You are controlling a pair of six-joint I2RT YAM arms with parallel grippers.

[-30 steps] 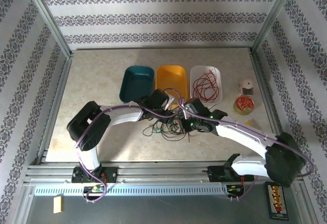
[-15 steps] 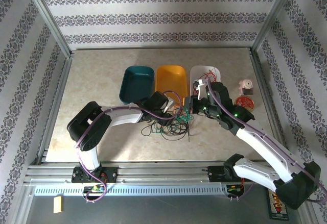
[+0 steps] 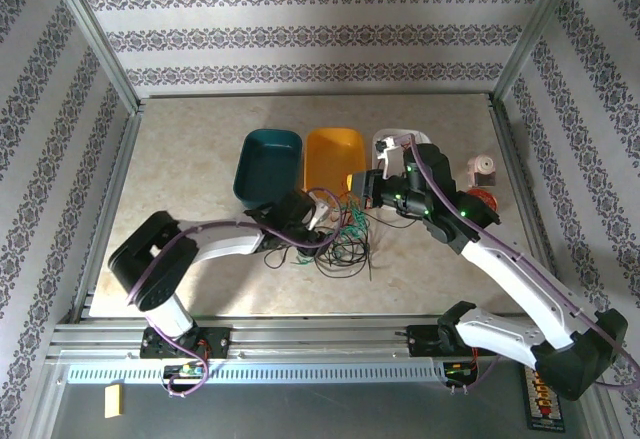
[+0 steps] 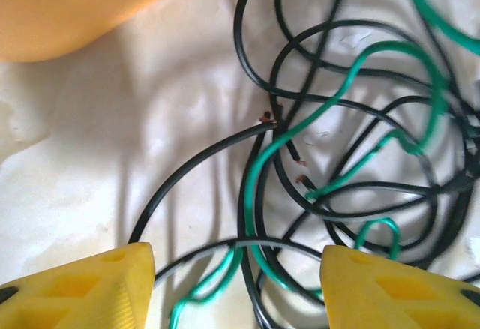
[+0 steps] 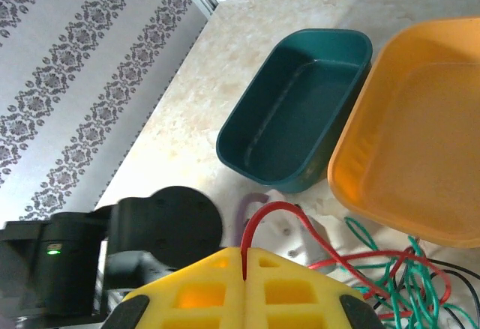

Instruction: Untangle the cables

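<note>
the tangle of black and green cables (image 3: 340,244) lies on the desk (image 3: 190,159), just on the near side of the orange tray (image 3: 333,154). the left hand (image 4: 236,284) stands spread over it, pinching nothing. the right hand (image 5: 245,258) is pressed together on a red cable (image 5: 245,237). the teal tray (image 5: 300,119) lies beyond.

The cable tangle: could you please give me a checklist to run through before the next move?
1. Right gripper shut on the red cable: ok.
2. Red cable clear of the green cables and black cables: not ok, it runs into them.
3. Left gripper open over the tangle: ok.
4. Left gripper pressing the tangle down: cannot tell.
5. Teal bin empty: ok.
</note>
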